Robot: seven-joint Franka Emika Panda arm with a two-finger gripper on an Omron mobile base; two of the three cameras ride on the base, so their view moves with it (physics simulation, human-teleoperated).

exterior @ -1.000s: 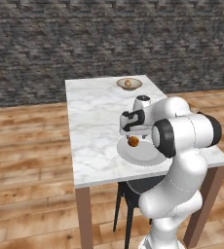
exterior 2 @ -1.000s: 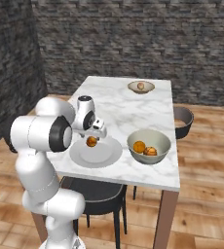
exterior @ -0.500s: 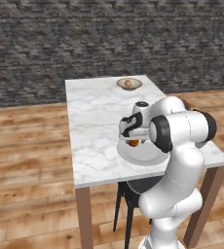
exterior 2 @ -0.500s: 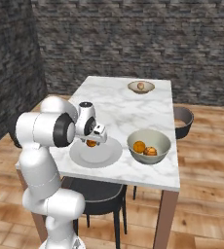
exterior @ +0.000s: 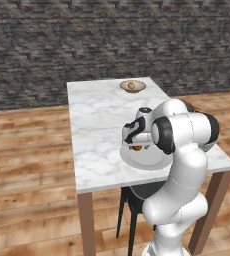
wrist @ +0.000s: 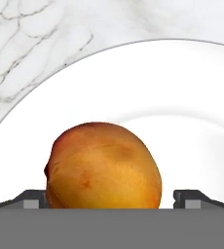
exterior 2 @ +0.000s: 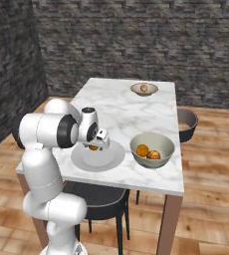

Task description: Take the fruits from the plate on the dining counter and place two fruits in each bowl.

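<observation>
Orange-skinned with a reddish blush, the last fruit [wrist: 103,165] on the plate [exterior 2: 97,160] sits off the plate's centre, towards the far left; likely a peach. Judgement: light, round, smooth, firm enough for a pinch but apt to roll or squirt out if gripped off-centre; best held across its widest part, fingers level with its middle.

Left to right on the surface [exterior 2: 121,107], right base view: plate at the near left; near bowl [exterior 2: 152,149] just beside it, holding two fruits [exterior 2: 148,152]; far bowl [exterior 2: 144,89] well apart at the far edge, holding one pale fruit [exterior 2: 144,88].

End effector [wrist: 112,198]: jaws spread wider than the peach, one fingertip on each side of it, small gaps showing. Nothing gripped yet; contact with the plate cannot be told.
</observation>
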